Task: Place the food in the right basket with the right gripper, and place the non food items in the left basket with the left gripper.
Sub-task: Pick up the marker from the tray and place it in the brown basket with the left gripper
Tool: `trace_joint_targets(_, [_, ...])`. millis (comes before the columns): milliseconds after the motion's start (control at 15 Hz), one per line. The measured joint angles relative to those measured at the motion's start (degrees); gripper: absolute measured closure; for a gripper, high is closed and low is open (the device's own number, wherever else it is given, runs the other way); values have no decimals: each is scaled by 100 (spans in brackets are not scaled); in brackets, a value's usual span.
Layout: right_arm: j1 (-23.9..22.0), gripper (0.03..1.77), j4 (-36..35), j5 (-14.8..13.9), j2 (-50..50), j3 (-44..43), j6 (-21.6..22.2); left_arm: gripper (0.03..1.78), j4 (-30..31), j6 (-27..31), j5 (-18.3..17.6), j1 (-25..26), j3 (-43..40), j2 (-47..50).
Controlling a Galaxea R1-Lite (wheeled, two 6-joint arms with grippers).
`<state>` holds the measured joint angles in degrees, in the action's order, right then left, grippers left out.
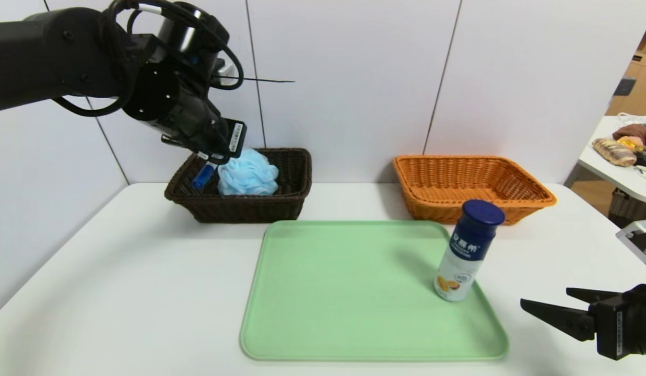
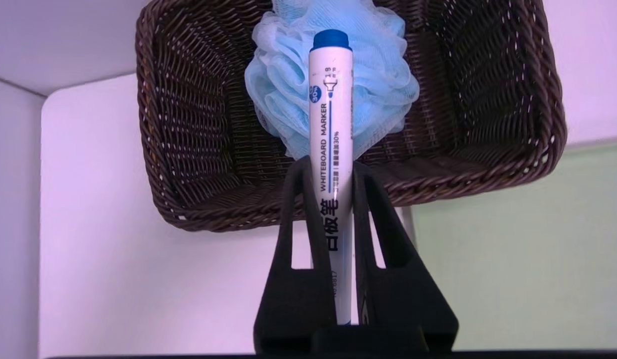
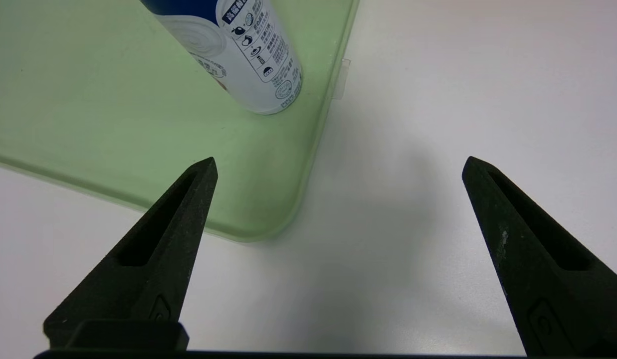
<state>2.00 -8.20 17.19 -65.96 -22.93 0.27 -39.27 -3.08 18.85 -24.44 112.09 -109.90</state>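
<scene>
Two baskets stand at the back of our white bench [image 1: 119, 292], and between us and them lies a green tray [image 1: 354, 292]. We hold our left gripper [image 1: 210, 156] raised over the near left part of the dark brown left basket [image 1: 281, 201], its jaws clamped on the slim white marker [image 2: 331, 149]. In the left wrist view the marker runs out past the jaw tips with its blue cap leading, lined up over the basket's inside. In the head view only the blue cap end shows below the gripper, hanging just above or within the basket's rim; we cannot tell whether it touches anything.

Inside that same basket sits the light-blue bath sponge [image 1: 248, 175], just beside the marker's cap.

On the tray's right side, close to its right edge, the drink bottle [image 1: 466, 250] stands upright, white-bodied with a dark blue cap and a yellow fruit picture near its base. Behind it, off the tray, is the orange right basket [image 1: 521, 201].

We keep our right gripper [image 1: 544, 300] low over the bench at the near right, beside the tray's corner, jaws wide apart and holding nothing, pointing toward the bottle and apart from it.
</scene>
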Motion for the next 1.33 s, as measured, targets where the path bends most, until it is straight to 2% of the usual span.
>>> trace_joint_targets(67, [0,10,0,-13,9,2,0,164,13,412,-229,96,-66,15])
trace_joint_targets(267, [-2,10,0,-18,32,9,15,164,63,1625,-601,308,-156,-5])
trace_joint_targets(667, [0,10,5,-18,45,24,4,164,435,4884,-2091,883,-115,-261])
trace_joint_targets(800, [0,10,5,-18,48,20,6,164,540,5677,-2486,962,-62,-451])
trace_joint_targets(1000, [0,10,7,-20,48,15,17,164,550,6317,-3094,1039,-18,-727])
trace_joint_targets(1133, [0,10,9,-18,48,15,17,164,553,6610,-3196,1073,-13,-885])
trace_joint_targets(1333, [0,10,11,-24,50,26,20,164,556,6684,-3351,1128,-11,-1063])
